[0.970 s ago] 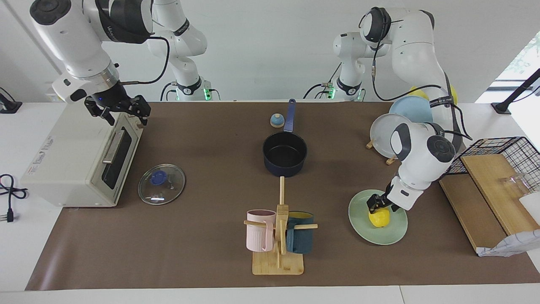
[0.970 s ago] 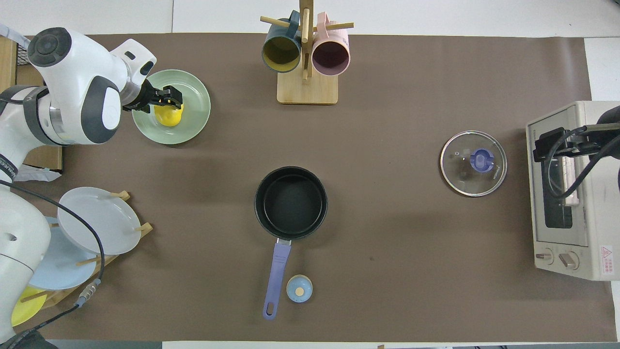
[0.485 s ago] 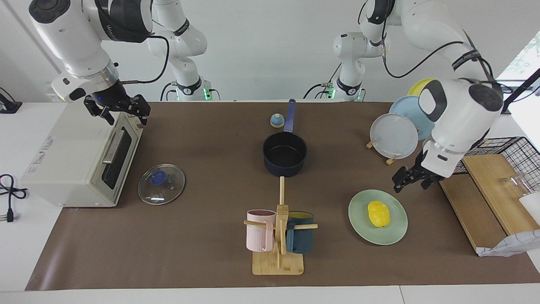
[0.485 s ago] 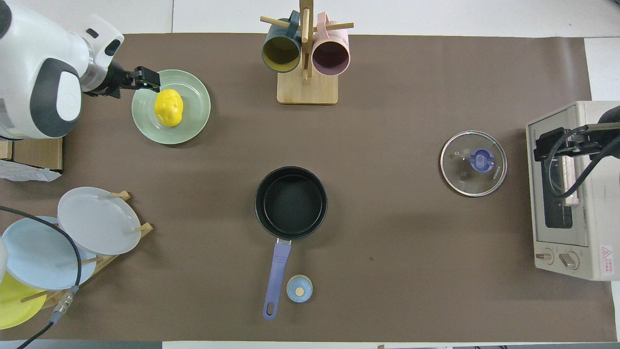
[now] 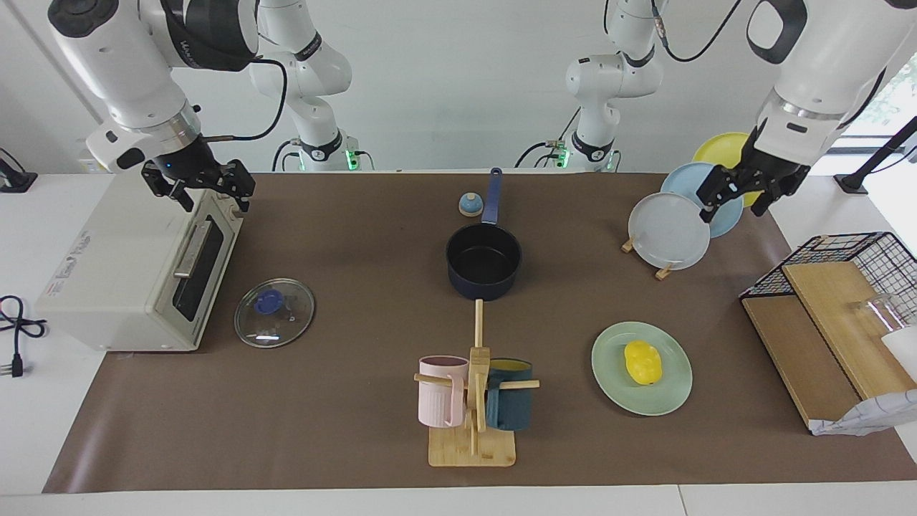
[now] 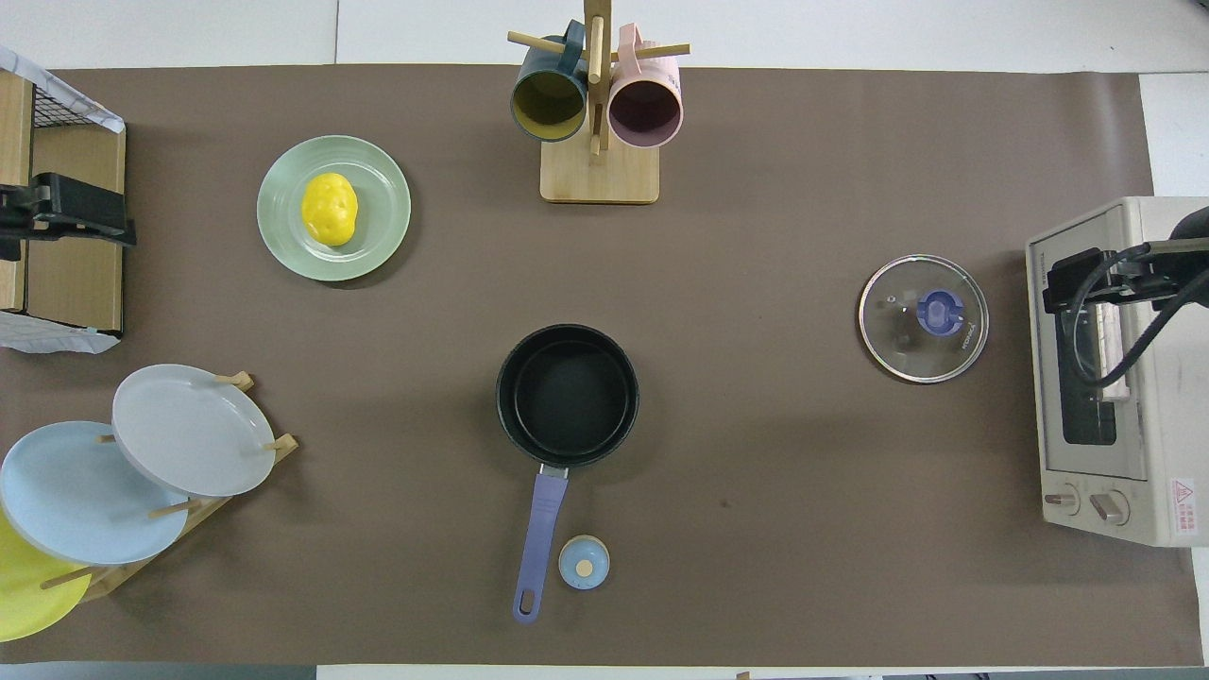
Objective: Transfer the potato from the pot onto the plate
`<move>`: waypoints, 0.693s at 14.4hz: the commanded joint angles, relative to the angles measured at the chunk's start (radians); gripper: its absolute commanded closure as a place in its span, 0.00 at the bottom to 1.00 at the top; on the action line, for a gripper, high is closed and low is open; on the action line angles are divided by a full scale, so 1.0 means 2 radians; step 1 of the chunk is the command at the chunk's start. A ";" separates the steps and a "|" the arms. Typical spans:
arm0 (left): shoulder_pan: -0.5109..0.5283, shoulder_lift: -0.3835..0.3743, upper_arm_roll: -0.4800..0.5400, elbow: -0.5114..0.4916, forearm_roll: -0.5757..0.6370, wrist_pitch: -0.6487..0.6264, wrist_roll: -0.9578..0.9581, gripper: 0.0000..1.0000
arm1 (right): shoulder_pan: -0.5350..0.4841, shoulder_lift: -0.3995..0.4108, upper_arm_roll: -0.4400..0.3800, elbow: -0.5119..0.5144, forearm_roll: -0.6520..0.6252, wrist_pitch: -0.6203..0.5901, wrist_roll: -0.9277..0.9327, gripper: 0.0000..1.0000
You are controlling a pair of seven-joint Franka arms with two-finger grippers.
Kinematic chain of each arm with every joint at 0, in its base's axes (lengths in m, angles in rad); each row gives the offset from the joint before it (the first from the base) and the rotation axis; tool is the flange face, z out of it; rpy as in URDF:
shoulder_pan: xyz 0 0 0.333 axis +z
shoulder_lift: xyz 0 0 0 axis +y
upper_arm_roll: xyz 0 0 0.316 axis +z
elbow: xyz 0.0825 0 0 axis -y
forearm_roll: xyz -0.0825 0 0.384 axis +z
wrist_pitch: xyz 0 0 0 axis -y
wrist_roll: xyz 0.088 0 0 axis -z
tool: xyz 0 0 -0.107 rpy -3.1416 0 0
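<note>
You see the left claw (image 6: 66,203) in the overhead view only as a dark tip at the edge, its arm cut off. In the facing view the upper part of that arm runs out of the top of the frame. The right claw (image 6: 1072,279) over the toaster oven (image 6: 1105,378) also enters from the edge, and the oven's outer side is cropped. The yellow plate (image 6: 24,595) in the rack is cut by the corner and partly hidden under the light blue plate (image 6: 80,491). You cannot read the print on the glass lid (image 6: 924,318).

White arms, black joints, black cables
</note>
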State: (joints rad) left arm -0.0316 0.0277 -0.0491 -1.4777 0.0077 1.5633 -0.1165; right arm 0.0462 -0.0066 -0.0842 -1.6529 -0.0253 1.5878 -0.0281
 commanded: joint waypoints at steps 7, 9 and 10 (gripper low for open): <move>-0.010 -0.101 0.002 -0.139 0.007 0.002 0.021 0.00 | -0.001 -0.008 -0.002 -0.006 0.006 0.002 0.005 0.00; -0.011 -0.091 0.003 -0.113 0.001 0.002 0.019 0.00 | 0.000 -0.008 -0.002 -0.006 0.006 0.002 0.005 0.00; -0.018 -0.074 0.006 -0.087 -0.005 -0.007 0.019 0.00 | 0.000 -0.008 -0.002 -0.006 0.006 0.002 0.005 0.00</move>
State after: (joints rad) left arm -0.0374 -0.1346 -0.0552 -1.6981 0.0061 1.5480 -0.0846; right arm 0.0461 -0.0066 -0.0845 -1.6529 -0.0253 1.5878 -0.0281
